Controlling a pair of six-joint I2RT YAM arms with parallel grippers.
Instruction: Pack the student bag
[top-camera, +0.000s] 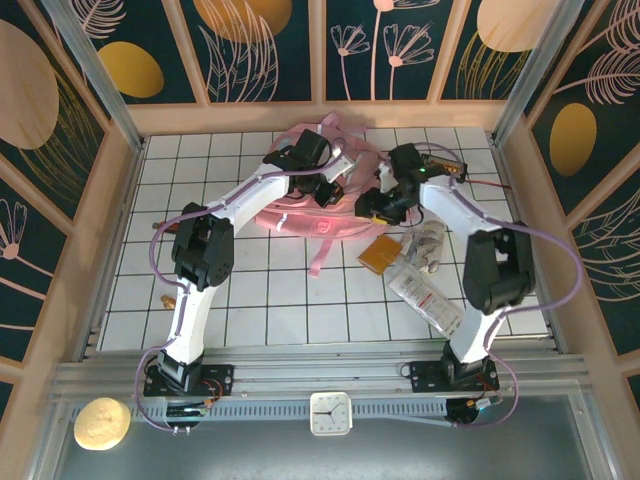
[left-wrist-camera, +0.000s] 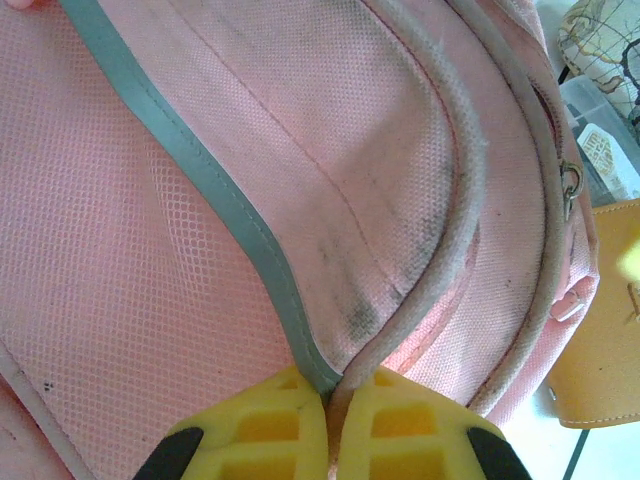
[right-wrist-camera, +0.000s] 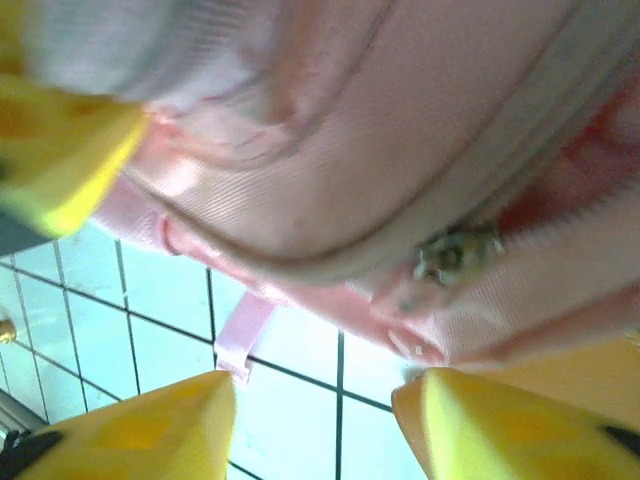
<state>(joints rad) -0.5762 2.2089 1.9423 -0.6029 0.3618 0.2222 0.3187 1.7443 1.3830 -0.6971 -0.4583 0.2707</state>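
Note:
The student bag (top-camera: 300, 215) is a soft pink backpack lying at the back centre of the tiled table. My left gripper (top-camera: 327, 190) sits on top of it. In the left wrist view its yellow fingers (left-wrist-camera: 270, 425) are shut on the bag's fabric where a pale reflective strip (left-wrist-camera: 215, 195) meets a grey piped seam (left-wrist-camera: 455, 230). My right gripper (top-camera: 375, 205) is at the bag's right side. In the right wrist view it (right-wrist-camera: 315, 405) stands open just under the bag (right-wrist-camera: 380, 150), near a metal zip pull (right-wrist-camera: 455, 255), with nothing between the fingers.
A tan flat item (top-camera: 381, 252) lies right of the bag, also at the left wrist view's edge (left-wrist-camera: 600, 340). A clear plastic packet (top-camera: 426, 292) and small patterned items (top-camera: 431, 245) lie further right. A loose pink strap (right-wrist-camera: 240, 335) trails over the tiles. Wooden walls enclose the table.

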